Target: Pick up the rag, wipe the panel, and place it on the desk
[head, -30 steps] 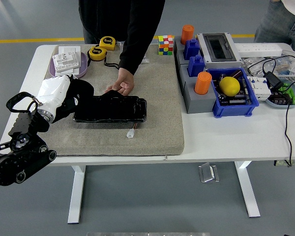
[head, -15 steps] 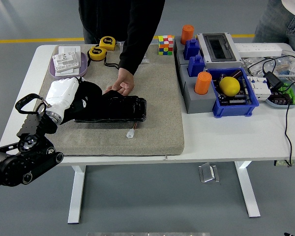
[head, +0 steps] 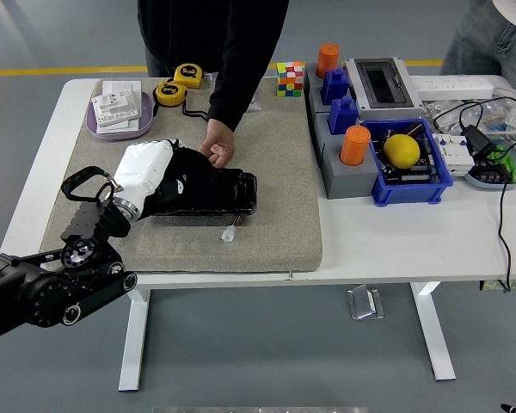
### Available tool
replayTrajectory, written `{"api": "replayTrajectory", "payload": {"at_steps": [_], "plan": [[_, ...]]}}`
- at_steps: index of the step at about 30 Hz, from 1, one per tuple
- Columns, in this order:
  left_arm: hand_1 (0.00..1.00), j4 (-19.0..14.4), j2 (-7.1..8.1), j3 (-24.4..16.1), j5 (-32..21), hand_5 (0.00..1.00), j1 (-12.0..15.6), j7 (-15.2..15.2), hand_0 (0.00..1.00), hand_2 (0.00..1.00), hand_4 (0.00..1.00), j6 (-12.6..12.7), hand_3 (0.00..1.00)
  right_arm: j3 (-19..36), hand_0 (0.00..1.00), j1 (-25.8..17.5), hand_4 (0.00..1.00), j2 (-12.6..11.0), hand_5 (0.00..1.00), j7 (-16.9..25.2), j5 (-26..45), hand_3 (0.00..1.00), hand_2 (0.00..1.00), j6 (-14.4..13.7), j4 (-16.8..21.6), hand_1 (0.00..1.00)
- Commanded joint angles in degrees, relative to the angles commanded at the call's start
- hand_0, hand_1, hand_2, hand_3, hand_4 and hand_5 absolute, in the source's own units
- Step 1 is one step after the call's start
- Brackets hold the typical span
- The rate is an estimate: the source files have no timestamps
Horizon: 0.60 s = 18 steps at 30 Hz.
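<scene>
Rag [head: 187, 178], black, lies on black panel [head: 208, 193] on grey mat [head: 267, 224], mid-bench [head: 396, 241]. Left robot hand [head: 151, 172] presses down on rag, fingers curled into it. Person's hand [head: 217, 144] steadies panel's far edge.

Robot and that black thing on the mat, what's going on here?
The robot's left hand presses a black rag onto the left end of a black panel lying on the grey mat. It looks like wiping. A person's hand rests at the panel's far edge, seemingly steadying it. The robot's right arm is out of view.
</scene>
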Motion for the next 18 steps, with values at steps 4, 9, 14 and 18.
{"api": "replayTrajectory", "payload": {"at_steps": [4,9,14,18], "plan": [[0.139,-0.4,-0.70,2.0,-0.4,0.002,-0.9,0.3,0.193,0.475,0.262,-0.2,0.442,-0.3,0.755,0.0,0.998,-0.2,0.540,-0.1,0.0,0.593,0.700,0.2,-0.2,0.566],[0.138,-1.1,-1.81,3.5,-0.5,0.002,-2.3,0.5,0.193,0.475,0.262,-0.1,0.443,-0.7,0.755,0.0,0.998,-0.3,0.539,-0.1,0.1,0.592,0.700,0.4,-0.3,0.565],[0.138,-1.3,-3.14,5.8,-1.0,0.002,-4.3,0.7,0.193,0.475,0.263,-0.2,0.443,-1.0,0.755,0.2,0.998,-0.5,0.540,-0.1,-0.1,0.593,0.700,0.3,-0.2,0.565],[0.138,-1.6,-4.35,7.8,-1.5,0.002,-5.3,0.9,0.193,0.475,0.262,-0.4,0.443,-1.1,0.755,0.4,0.998,-0.4,0.540,0.0,-0.3,0.593,0.700,0.2,0.0,0.565]]}}
